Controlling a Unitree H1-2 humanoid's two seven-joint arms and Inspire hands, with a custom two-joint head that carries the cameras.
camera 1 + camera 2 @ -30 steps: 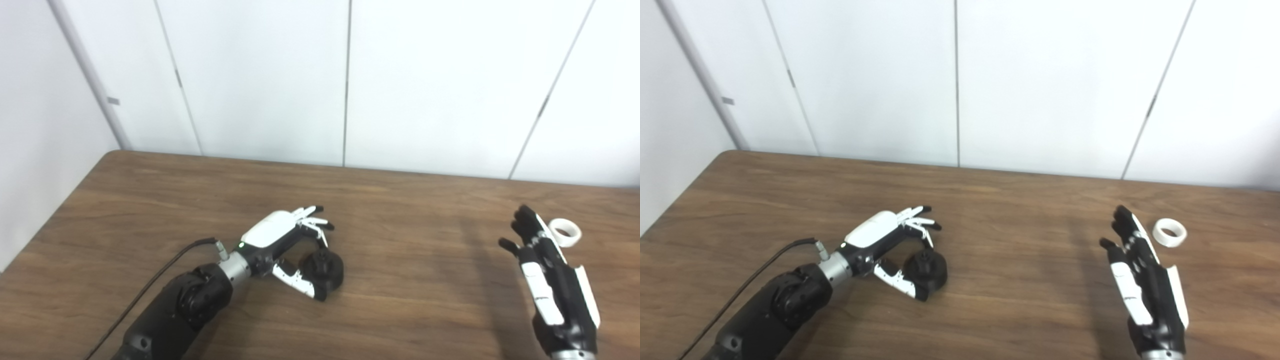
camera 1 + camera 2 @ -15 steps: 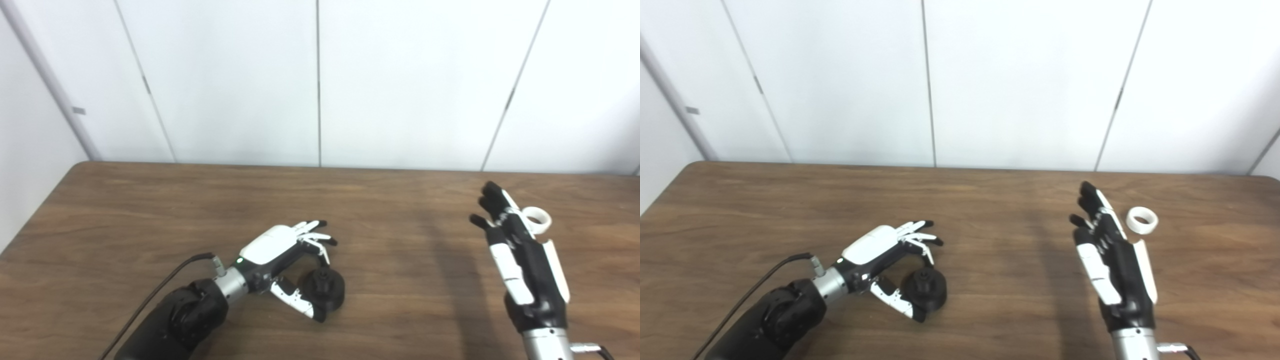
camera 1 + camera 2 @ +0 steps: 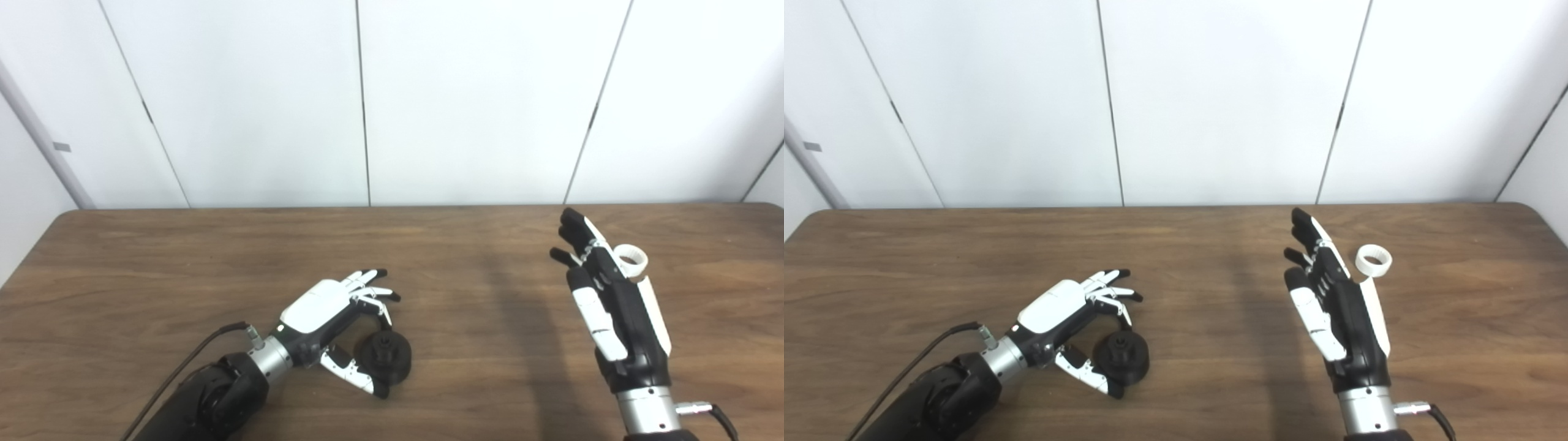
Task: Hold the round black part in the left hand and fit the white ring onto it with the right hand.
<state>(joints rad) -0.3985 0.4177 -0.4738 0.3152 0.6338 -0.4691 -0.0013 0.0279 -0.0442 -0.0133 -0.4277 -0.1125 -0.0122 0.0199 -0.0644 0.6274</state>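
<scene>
The round black part (image 3: 384,358) lies on the wooden table (image 3: 184,263), front centre. My left hand (image 3: 334,318) is open around it, fingers arched over its far side and thumb along its near side; I cannot tell if they touch it. The white ring (image 3: 1373,259) lies flat on the table at the right. My right hand (image 3: 1332,306) is open and empty, raised above the table with fingers straight, just left of the ring; in the left eye view it partly covers the ring (image 3: 632,260).
A white panelled wall (image 3: 392,104) stands behind the table's far edge. A black cable (image 3: 184,373) runs along my left forearm. The table's right corner (image 3: 1534,211) shows in the right eye view.
The camera has turned right, shifting the whole picture left. My right hand has moved forward and up beside the ring. My left hand stays cupped at the black part.
</scene>
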